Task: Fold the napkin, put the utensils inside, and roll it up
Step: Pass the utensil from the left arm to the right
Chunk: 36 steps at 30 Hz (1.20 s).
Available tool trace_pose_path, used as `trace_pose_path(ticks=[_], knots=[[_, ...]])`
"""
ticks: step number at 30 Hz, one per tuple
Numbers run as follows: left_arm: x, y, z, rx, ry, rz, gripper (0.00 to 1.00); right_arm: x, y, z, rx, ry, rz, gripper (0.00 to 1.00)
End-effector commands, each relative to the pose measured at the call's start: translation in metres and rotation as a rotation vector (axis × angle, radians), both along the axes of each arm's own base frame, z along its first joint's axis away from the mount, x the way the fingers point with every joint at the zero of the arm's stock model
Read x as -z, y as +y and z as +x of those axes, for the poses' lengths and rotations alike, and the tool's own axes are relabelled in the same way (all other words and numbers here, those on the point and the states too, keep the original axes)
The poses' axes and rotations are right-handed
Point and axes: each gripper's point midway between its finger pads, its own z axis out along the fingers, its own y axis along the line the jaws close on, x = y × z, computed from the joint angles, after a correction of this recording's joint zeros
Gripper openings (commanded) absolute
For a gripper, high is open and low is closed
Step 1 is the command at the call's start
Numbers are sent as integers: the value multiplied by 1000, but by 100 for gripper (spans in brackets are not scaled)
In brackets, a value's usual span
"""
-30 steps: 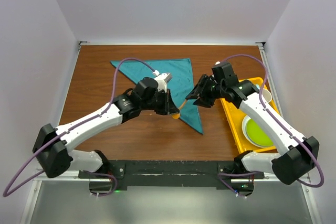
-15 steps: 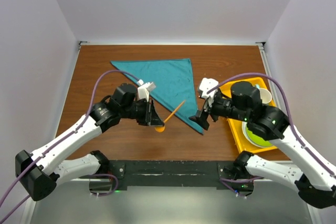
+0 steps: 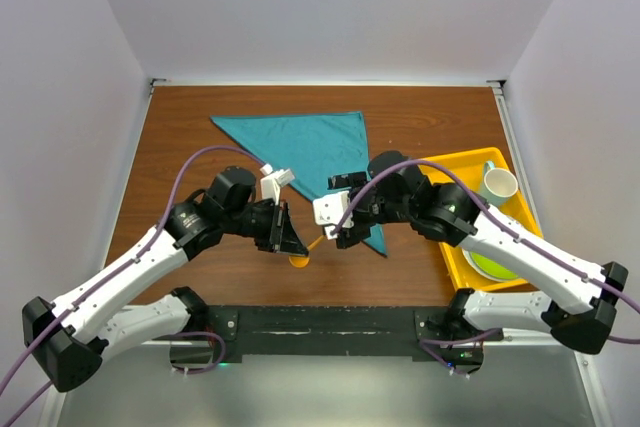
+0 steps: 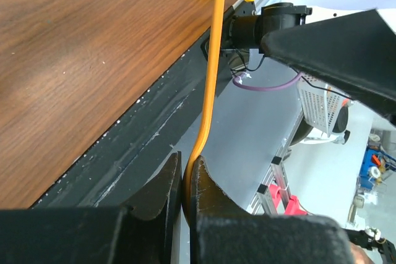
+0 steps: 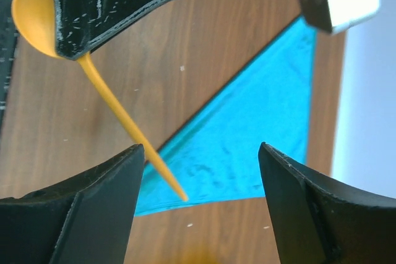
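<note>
The teal napkin (image 3: pixel 300 142) lies folded into a triangle on the table, its lower point (image 5: pixel 247 134) under my right gripper. My left gripper (image 3: pixel 296 245) is shut on the orange spoon (image 3: pixel 300 261) near its bowl and holds it above the wood near the table's front. In the left wrist view the thin handle (image 4: pixel 210 78) rises straight out of the closed left gripper (image 4: pixel 185 174). My right gripper (image 3: pixel 336 227) is open just right of the spoon. In the right wrist view the right gripper (image 5: pixel 201 159) stands wide, with the handle tip (image 5: pixel 167 180) beside its left finger, touching neither.
A yellow tray (image 3: pixel 455 159) sits at the right edge of the table with a green plate (image 3: pixel 492 259) and a white cup (image 3: pixel 499 185) in it. The black mounting rail (image 3: pixel 330 322) runs along the near edge.
My left arm pulled the spoon off the napkin toward the near edge. My right gripper opened and swung left from beside the tray up to the spoon's handle.
</note>
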Motion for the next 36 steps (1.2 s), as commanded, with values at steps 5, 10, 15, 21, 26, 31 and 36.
trace_pose_path(ticks=[5, 10, 15, 21, 26, 31, 36], knots=[[-22, -7, -3, 30, 24, -53, 0, -5, 17, -20, -194, -62, 19, 60], [-23, -9, 1, 34, 22, -37, 0, 12, 20, -39, -246, 1, 9, 58], [-24, -11, 7, 38, 24, -28, 0, 30, 18, -49, -264, 69, -22, 58], [-27, -12, 8, 59, 31, -38, 0, 43, 16, -37, -201, 29, -21, 49], [-30, -10, 11, 60, 36, -58, 0, 46, 20, -30, -192, 20, -39, 29], [-40, -3, 29, 12, 17, -64, 19, 48, 31, -24, -124, 80, -8, 0], [-85, 93, 121, -559, -306, 262, 83, 67, 42, 17, 150, 231, 72, 0]])
